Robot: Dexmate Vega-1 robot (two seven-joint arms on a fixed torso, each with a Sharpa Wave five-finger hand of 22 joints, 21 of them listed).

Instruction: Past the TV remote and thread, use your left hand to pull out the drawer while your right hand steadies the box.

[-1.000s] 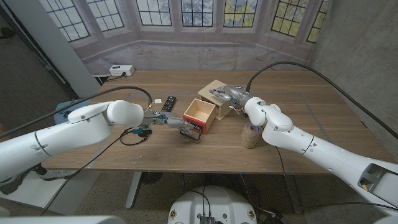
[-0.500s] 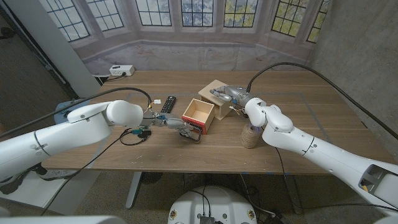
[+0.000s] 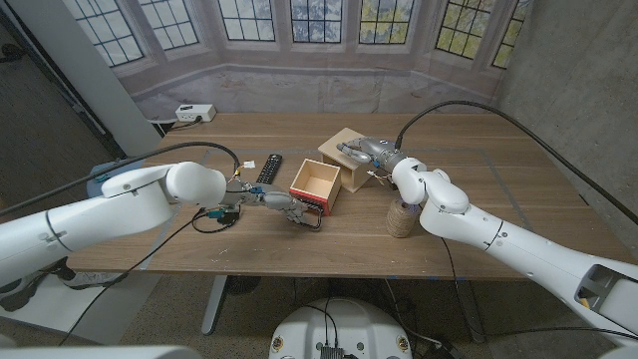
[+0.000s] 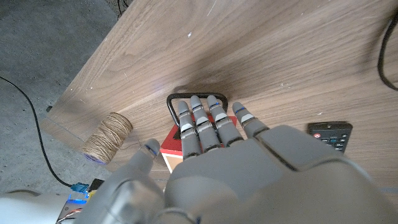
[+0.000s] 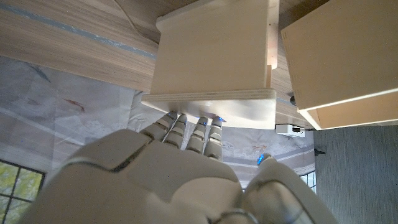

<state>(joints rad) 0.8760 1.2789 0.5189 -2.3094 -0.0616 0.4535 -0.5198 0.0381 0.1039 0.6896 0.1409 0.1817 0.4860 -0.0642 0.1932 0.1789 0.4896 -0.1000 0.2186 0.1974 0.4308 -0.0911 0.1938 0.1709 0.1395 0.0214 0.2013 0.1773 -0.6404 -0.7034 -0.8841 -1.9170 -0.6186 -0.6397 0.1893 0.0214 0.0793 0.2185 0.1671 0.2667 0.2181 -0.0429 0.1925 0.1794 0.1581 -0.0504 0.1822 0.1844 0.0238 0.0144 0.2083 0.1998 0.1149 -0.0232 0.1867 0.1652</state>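
Observation:
A pale wooden box (image 3: 346, 148) stands mid-table, and its drawer (image 3: 317, 182) is slid out toward the front edge, open and empty. The drawer has a red front (image 4: 170, 140) with a black wire handle (image 3: 310, 216). My left hand (image 3: 282, 202) hooks its fingers (image 4: 200, 116) through that handle (image 4: 177, 98). My right hand (image 3: 365, 152) rests on top of the box, fingers pressed at the edge of the box (image 5: 214, 56). The black TV remote (image 3: 269, 167) lies left of the drawer, and the twine spool (image 3: 402, 217) stands to its right.
A small white item (image 3: 251, 162) hangs from my left wrist's wires near the remote. A black cable loop (image 3: 211, 219) with a green-blue plug lies under my left forearm. A white power strip (image 3: 194, 113) sits at the far left corner. My right arm's cable arches over the table's right side.
The drawer has come slightly further out of the box, drawn by my left hand, whose arm has shifted a little to the left. My right hand stays on the box.

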